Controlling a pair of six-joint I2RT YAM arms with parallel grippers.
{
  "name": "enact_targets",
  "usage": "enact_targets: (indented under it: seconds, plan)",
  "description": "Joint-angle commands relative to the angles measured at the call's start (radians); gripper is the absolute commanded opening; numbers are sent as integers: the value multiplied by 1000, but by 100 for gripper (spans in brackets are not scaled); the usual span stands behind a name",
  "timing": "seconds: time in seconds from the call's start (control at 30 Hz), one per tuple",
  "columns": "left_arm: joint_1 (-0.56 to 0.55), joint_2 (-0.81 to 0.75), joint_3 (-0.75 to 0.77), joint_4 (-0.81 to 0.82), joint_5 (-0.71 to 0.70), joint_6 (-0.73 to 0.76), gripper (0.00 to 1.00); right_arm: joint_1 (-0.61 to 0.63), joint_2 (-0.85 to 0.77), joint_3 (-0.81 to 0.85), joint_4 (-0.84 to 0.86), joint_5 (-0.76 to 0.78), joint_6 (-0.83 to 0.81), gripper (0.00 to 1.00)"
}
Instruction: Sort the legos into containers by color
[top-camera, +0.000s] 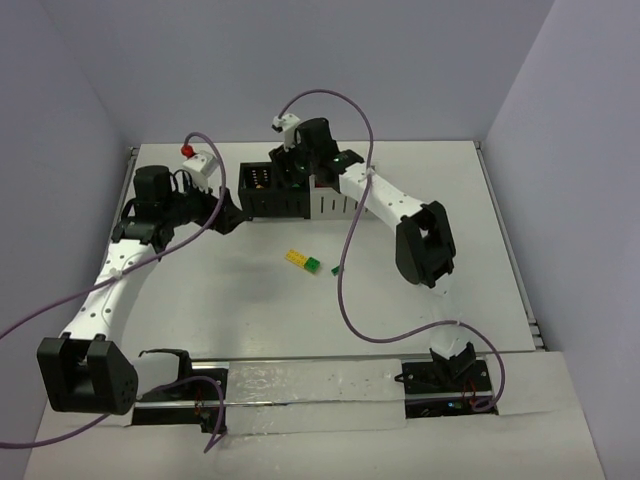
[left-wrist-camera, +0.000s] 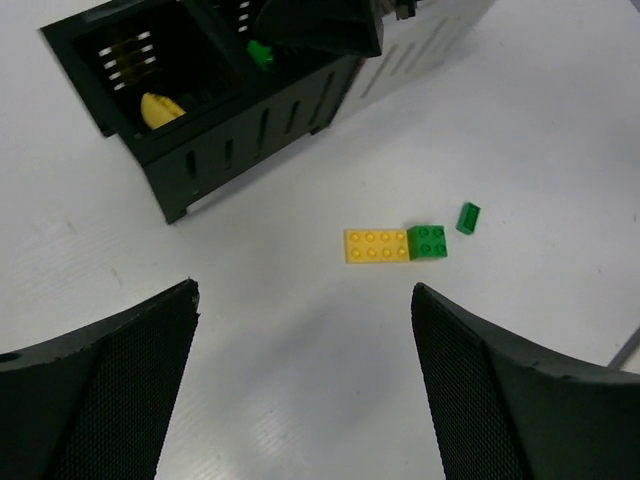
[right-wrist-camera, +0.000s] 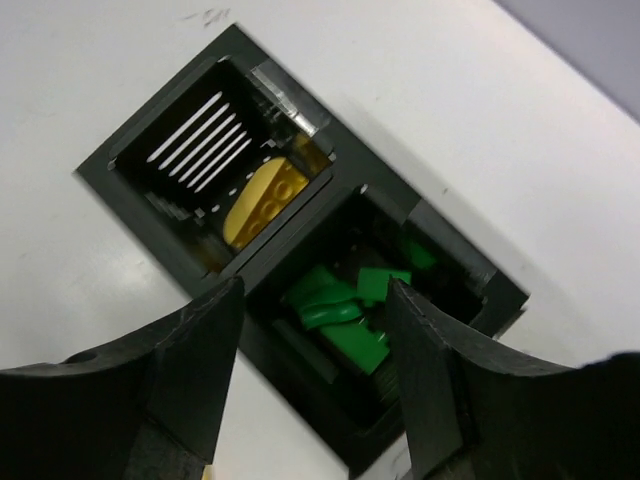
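White table (top-camera: 250, 300), left pincer (left-wrist-camera: 303, 295) wide open, empty, right pincer (right-wrist-camera: 315, 290) agape above black bins (right-wrist-camera: 150, 120)

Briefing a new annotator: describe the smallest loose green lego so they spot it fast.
Find the row of bins on the table; look just before it. A yellow brick and square green brick touch; the narrow green brick lies apart, right of them.

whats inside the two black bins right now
The end black bin holds a yellow brick. The second black bin beside it holds several green bricks. The right arm's jaws cover part of the second bin, so anything lying there cannot be seen.
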Motion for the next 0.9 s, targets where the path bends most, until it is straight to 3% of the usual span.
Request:
enact_targets:
  seconds: [0.0, 0.07, 0.17, 0.37, 0.67, 0.87]
  plan:
    - [-6, 28, 41, -37, 266, 263, 90, -59, -283, -74, 40, -80, 120, 70]
    - [-36, 65, 71, -105, 300, 381, 90, -106, -393, -134, 33, -111, 163, 77]
    - [-165, 157, 158, -247, 242, 668, 89, -203, -518, -229, 0, -153, 166, 100]
    - [-403, 317, 269, -388, 98, 957, 89, -345, -798, -509, -79, -148, 91, 100]
    - [-555, 611, 435, -484, 19, 1148, 86, -485, -1104, -880, -150, -122, 32, 100]
    - [-612, 735, 497, -502, -64, 1193, 83, -519, -1181, -974, -167, -107, 7, 100]
